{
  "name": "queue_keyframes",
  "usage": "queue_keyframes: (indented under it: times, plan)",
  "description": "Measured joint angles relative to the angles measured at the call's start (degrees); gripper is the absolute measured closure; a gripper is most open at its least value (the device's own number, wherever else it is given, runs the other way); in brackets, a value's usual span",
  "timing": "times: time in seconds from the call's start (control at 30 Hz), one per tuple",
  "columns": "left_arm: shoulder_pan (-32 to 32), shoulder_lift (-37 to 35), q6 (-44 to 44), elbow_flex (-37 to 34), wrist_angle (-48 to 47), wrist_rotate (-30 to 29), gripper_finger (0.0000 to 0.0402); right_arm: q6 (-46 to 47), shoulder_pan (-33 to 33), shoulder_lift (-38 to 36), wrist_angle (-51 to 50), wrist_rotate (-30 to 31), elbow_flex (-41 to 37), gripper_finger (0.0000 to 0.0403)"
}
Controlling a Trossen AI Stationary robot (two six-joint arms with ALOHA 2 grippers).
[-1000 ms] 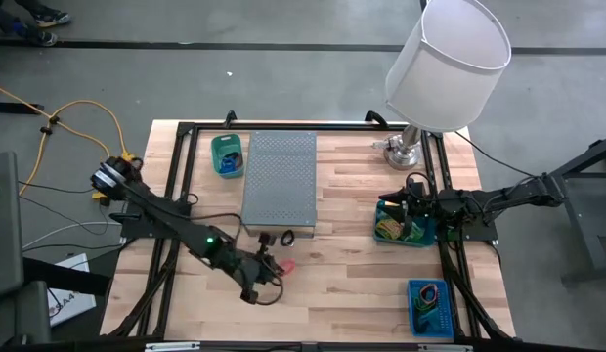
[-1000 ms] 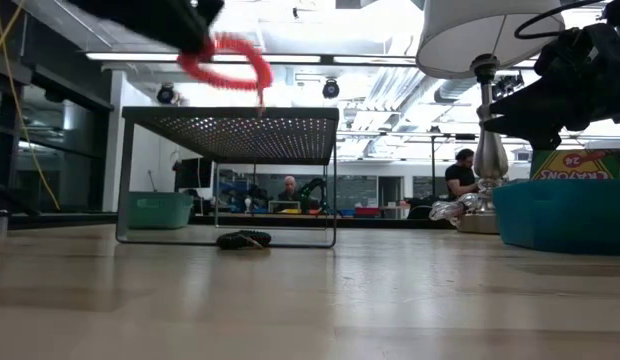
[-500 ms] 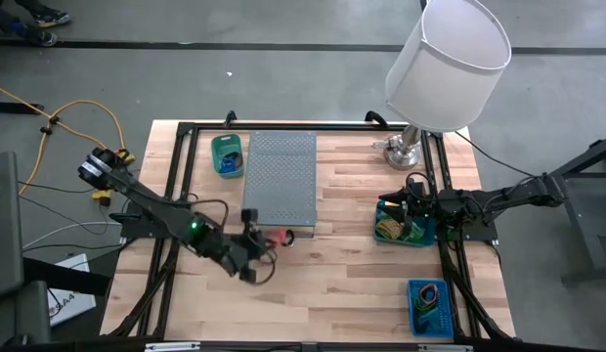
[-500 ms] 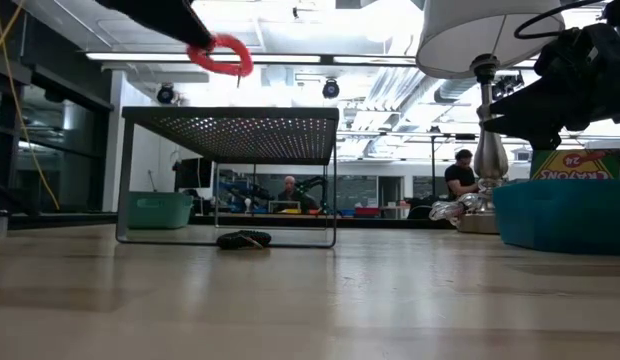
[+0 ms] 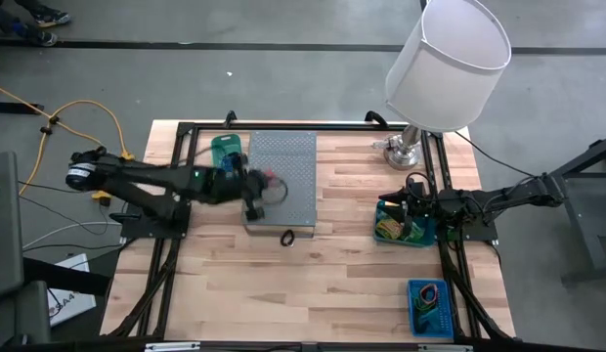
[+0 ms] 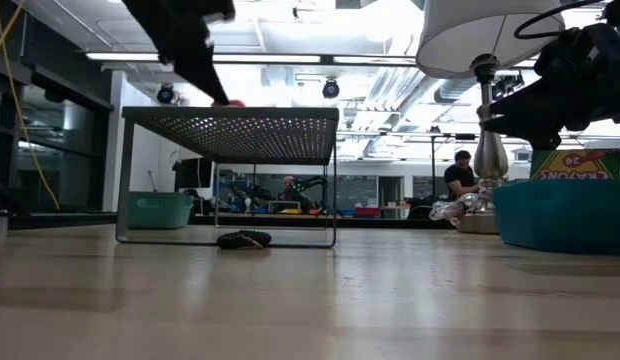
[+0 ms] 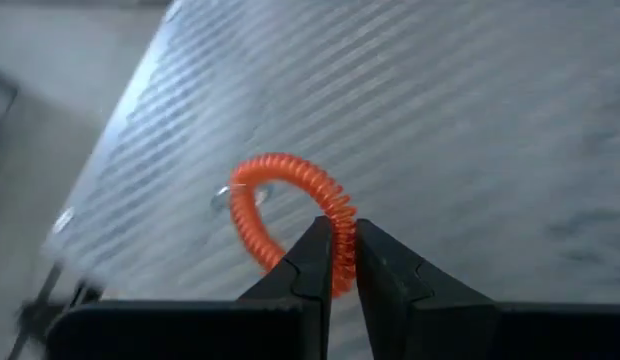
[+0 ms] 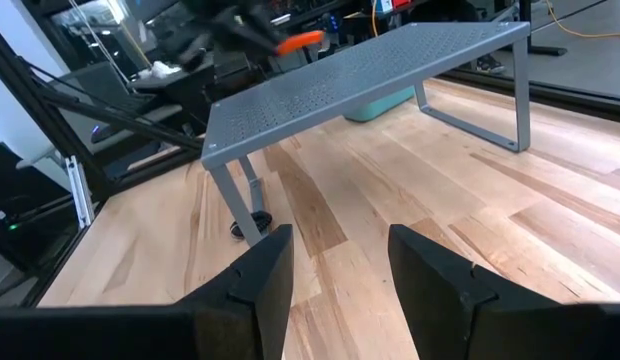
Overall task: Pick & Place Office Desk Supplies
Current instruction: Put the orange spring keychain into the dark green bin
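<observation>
My left gripper [image 7: 344, 265] is shut on a red coiled loop clip [image 7: 290, 205], held just above the grey perforated stand [image 5: 280, 178], near its left edge [image 5: 267, 184]. A dark band [image 5: 286, 238] lies on the table at the stand's near edge, also seen under it in the low view [image 6: 244, 240]. My right gripper [image 8: 335, 265] stands open over the teal tray [image 5: 405, 223] that holds yellow-green packets, at the table's right. My left gripper pinches the red coil across one side of its loop [image 7: 340, 240] between its two fingers. The fingers come from the table's left side, slanting down. The loop is lifted clear and sticks out beyond the fingertips over the stand's top.
A small teal bin [image 5: 227, 154] sits left of the stand's far end. A lamp with a white shade [image 5: 448, 65] stands at the far right. A blue tray [image 5: 430, 305] with bands lies at the near right. Bare wood lies near the table's near edge.
My left gripper, still shut on the red coil, has swung from the near side of the stand toward the far edge and over the stand's top, rising a little. The coil went along with it. The right arm has kept still.
</observation>
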Motion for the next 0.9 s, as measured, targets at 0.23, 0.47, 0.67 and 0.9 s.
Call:
queue_keyframes:
  times: [0.23,0.47,0.67,0.9]
  plan:
    - [14.6,-2.8,0.1,0.0,-5.6,2.1,0.0372,0.0,0.0,0.0,0.0,0.0,0.0,0.025]
    - [29.3,-4.4,4.3,0.0,-7.1,4.9,0.0372,0.0,0.0,0.0,0.0,0.0,0.0,0.025]
    - [42.3,-4.1,7.4,0.0,-6.9,14.9,0.0372,0.0,0.0,0.0,0.0,0.0,0.0,0.025]
    - [49.1,0.5,8.7,0.0,-8.4,23.4,0.0372,0.0,0.0,0.0,0.0,0.0,0.0,0.025]
